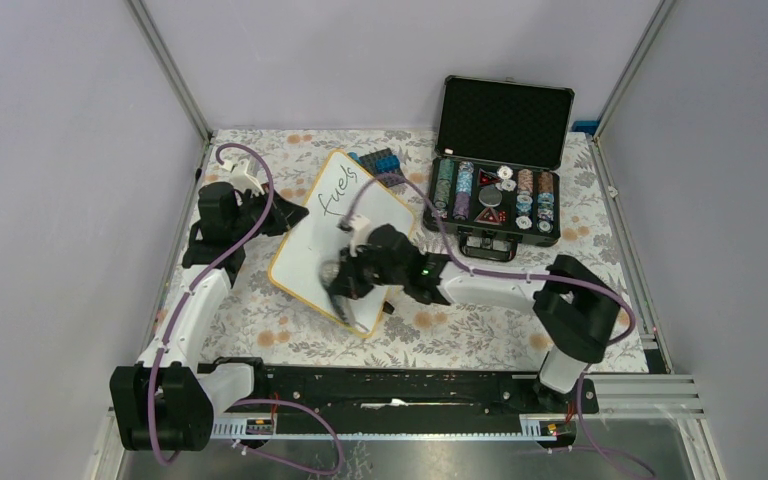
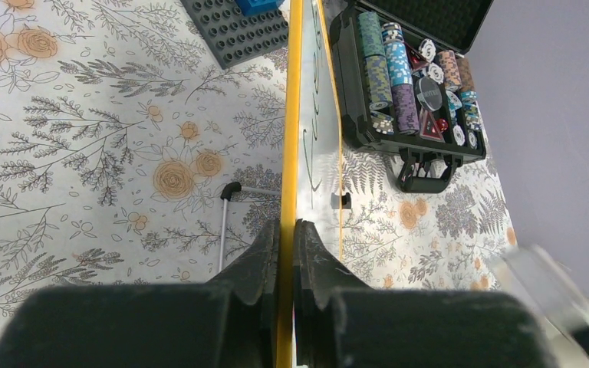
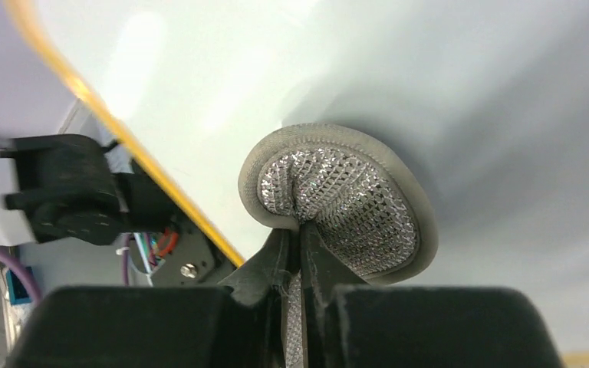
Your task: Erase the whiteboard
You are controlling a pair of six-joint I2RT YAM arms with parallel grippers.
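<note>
Left pincer (image 2: 285, 230) clamped on whiteboard (image 1: 305, 245) rim. Right pincer (image 3: 297, 241) grips grey mesh pad (image 3: 337, 203) against board face. Black handwriting (image 1: 338, 190) present at far end.

whiteboard (image 2: 314, 130) writing: foreshortened, unreadable | clear object (image 2: 548, 287): blurred; unidentifiable

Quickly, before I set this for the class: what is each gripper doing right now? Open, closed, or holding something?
Left gripper: closed, clamping the whiteboard by its edge.
Right gripper: closed, holding a grey mesh pad.
</note>
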